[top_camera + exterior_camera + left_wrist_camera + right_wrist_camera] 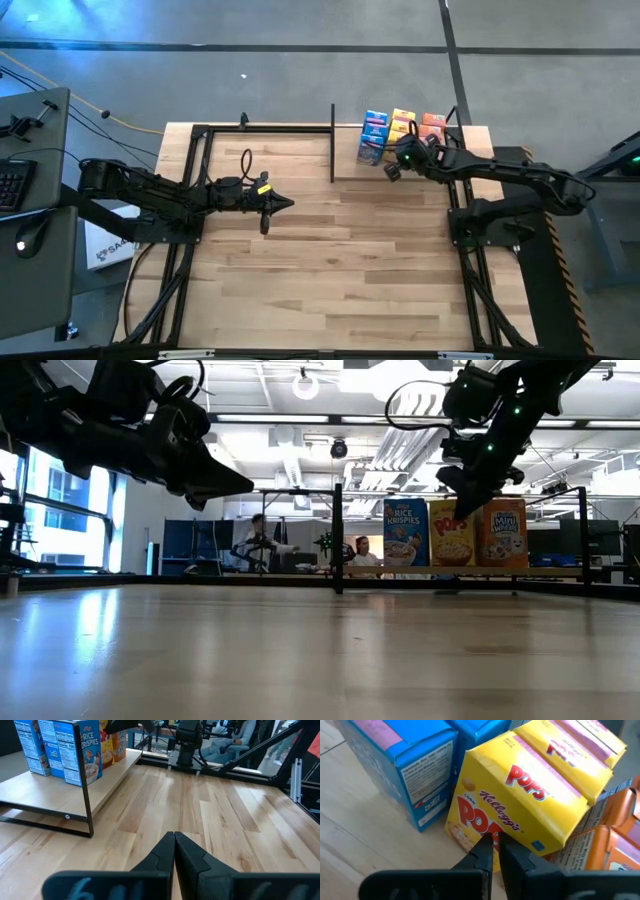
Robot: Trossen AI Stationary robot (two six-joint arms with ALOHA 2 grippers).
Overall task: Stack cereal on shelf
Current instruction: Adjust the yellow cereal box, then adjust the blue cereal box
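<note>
Yellow cereal box (520, 805), right fingers (492, 855) touching front

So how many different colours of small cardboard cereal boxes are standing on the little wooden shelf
3 colours, in a row across the light-wood shelf: blue Rice Krispies boxes at one end, yellow Pops boxes in the middle, orange boxes at the other end. Each front box hides others behind, so the total is unclear.

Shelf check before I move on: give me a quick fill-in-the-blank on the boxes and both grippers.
1. The cereal boxes stand on the ___.
2. The yellow box reads Corn ___.
3. The right gripper hovers beside the ___ box.
4. The left gripper, above bare table, is ___.

Missing: shelf; Pops; yellow; shut
</note>
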